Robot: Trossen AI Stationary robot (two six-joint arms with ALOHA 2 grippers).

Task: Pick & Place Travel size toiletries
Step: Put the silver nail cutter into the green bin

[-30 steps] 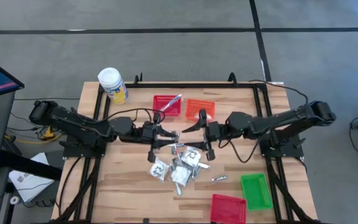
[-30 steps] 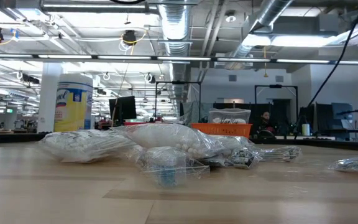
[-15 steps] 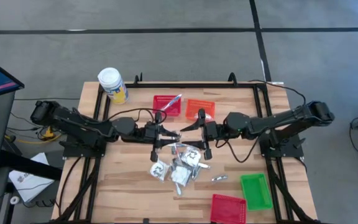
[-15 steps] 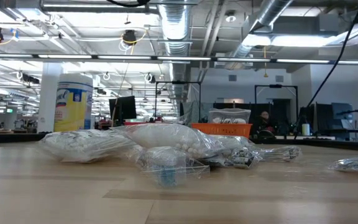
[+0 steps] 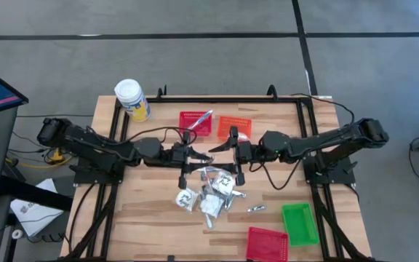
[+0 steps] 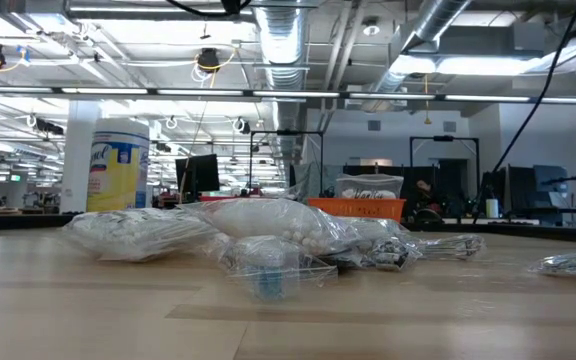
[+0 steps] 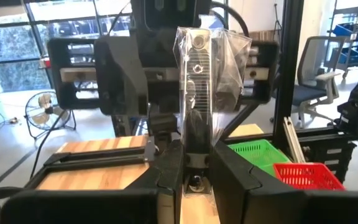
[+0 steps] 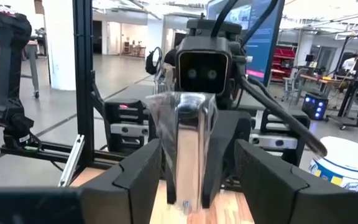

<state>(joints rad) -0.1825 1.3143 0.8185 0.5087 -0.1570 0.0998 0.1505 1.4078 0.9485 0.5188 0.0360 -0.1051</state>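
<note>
My left gripper (image 5: 195, 155) is shut on a slim silver-grey stick in a clear wrapper (image 7: 194, 81), held above the table's middle. My right gripper (image 5: 222, 161) faces it, open, with its fingers (image 8: 135, 180) on either side of the stick's free end (image 8: 188, 143) without touching it. A pile of clear-wrapped packets and sticks (image 5: 209, 191) lies on the table below both grippers and shows in the low view (image 6: 268, 235). One loose stick (image 5: 257, 209) lies to the pile's right. My left gripper pinches the stick's near end (image 7: 194, 140) between its two fingers, which lie along the stick. The fingers come level from the table's left. The stick reaches out past the fingertips toward my right gripper, lifted clear of the table.
A red basket (image 5: 195, 122) holding a stick and an orange basket (image 5: 233, 127) stand at the far side. A green basket (image 5: 299, 222) and another red one (image 5: 266, 242) stand at the near right. A white-lidded yellow jar (image 5: 132, 100) stands at the far left corner.
My right gripper has gone toward the table's left, closing on my left gripper, so its open fingers now stand around the stick's free end. My left gripper has edged toward the right with the stick still held.
</note>
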